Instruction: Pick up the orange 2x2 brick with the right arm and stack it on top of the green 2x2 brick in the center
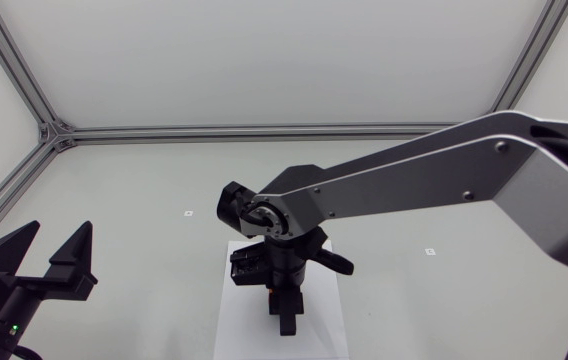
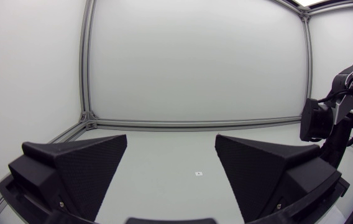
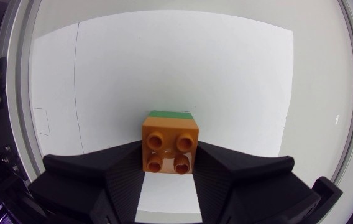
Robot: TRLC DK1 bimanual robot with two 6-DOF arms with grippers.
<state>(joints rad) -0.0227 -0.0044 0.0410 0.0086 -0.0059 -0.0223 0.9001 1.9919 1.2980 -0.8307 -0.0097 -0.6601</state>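
Note:
In the right wrist view the orange 2x2 brick [image 3: 170, 146] sits studs-up between the two black fingers of my right gripper [image 3: 170, 163], which press on it from both sides. Just beyond and below it a strip of the green 2x2 brick [image 3: 171, 115] shows; I cannot tell whether the two bricks touch. In the head view my right gripper [image 1: 286, 318] points down over the white sheet [image 1: 229, 330] in the centre, and the arm hides both bricks. My left gripper [image 1: 54, 258] stands open at the lower left, its fingers [image 2: 77, 168] wide apart with nothing between them.
Two small white markers [image 1: 188, 212] [image 1: 429, 250] lie on the table. An aluminium frame [image 1: 59, 130] runs along the table's back and left edges. My right arm [image 2: 332, 118] shows in the left wrist view, ahead of the left gripper and off to one side.

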